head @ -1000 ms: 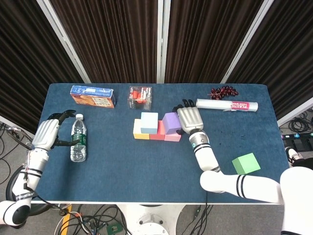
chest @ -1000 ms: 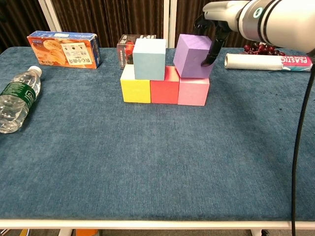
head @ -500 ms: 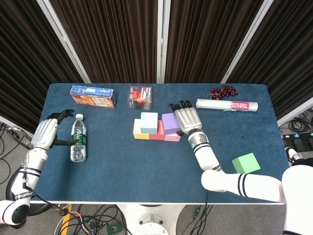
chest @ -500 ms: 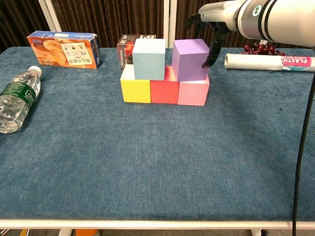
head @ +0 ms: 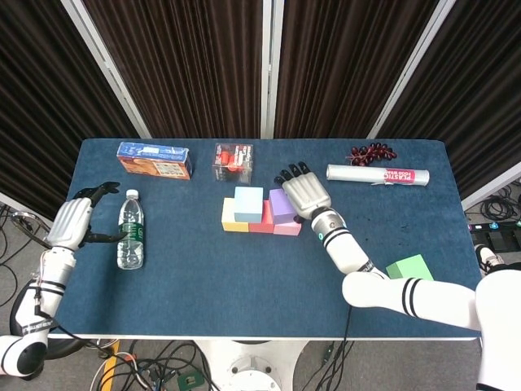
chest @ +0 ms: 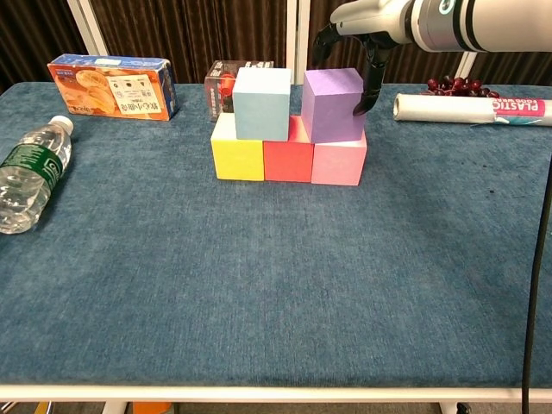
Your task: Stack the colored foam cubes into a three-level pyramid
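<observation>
The purple cube [chest: 332, 103] is seated on the red cube [chest: 288, 159] and pink cube [chest: 339, 160]. The right hand [head: 304, 190] is spread wide, holding nothing, and should be lifted clear before the green cube [head: 409, 268] is fetched.

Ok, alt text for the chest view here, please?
Five foam cubes form two levels on the blue table: yellow cube, red cube and pink cube below, light blue cube and purple cube above. The right hand hovers over the purple cube, fingers spread around it.
</observation>
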